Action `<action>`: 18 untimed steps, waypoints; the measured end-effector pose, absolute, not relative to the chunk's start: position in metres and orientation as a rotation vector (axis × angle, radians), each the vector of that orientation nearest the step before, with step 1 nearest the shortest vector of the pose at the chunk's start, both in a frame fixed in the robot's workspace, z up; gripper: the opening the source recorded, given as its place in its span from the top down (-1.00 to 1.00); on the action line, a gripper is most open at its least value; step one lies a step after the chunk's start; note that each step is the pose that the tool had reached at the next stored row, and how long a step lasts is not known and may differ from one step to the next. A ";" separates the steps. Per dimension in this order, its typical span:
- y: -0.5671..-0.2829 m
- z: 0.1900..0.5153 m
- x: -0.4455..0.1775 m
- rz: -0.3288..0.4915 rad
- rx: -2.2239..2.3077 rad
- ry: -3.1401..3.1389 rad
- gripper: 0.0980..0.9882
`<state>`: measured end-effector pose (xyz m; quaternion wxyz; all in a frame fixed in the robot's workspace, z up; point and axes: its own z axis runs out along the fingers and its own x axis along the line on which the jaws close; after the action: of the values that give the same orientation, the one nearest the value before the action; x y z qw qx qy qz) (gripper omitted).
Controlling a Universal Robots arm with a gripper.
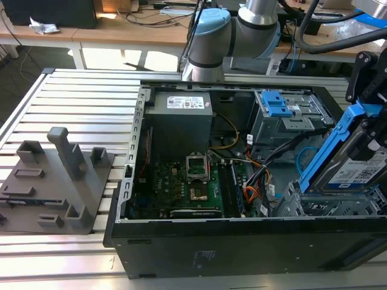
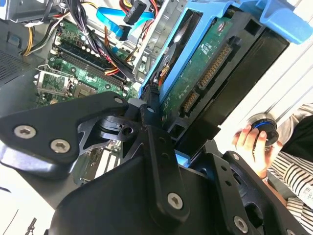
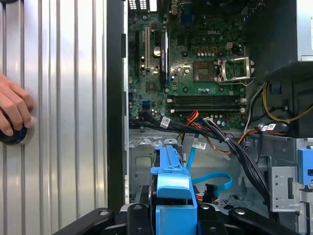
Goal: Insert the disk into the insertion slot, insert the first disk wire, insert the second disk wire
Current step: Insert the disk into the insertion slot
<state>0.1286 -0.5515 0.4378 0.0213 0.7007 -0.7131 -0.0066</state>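
The disk [image 1: 357, 168], tilted over the insertion slot [image 1: 320, 206], sits clamped by its blue caddy between the end effector's [image 3: 173, 218] fingers.

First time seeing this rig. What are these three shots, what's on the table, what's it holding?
One robot arm works on an open computer case lying on a slatted metal table. The exterior view is from a camera off the arm; both wrist views are from cameras riding on the arm, looking past its black jaws into the case. The jaws are closed on the disk, a silver drive in a blue frame, held tilted above the grey perforated cage at the exterior view's right, not seated in it yet. A green circuit board sits inside the case. A grey plastic fixture lies beside the case, at the exterior view's left. In the first wrist view a person's hand rests on a round knob on the table.
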 end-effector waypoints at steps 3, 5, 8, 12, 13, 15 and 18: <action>-0.551 0.434 0.130 -0.020 2.172 -2.211 0.41; -0.549 0.432 0.130 -0.020 2.172 -2.210 0.41; -0.546 0.430 0.130 -0.020 2.172 -2.211 0.41; -0.543 0.428 0.130 -0.020 2.172 -2.210 0.41; -0.543 0.427 0.130 -0.021 2.172 -2.211 0.41; -0.542 0.425 0.130 -0.021 2.172 -2.210 0.41; -0.542 0.421 0.131 -0.020 2.172 -2.210 0.41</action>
<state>0.1312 -0.5417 0.4214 0.0214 0.7007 -0.7131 -0.0066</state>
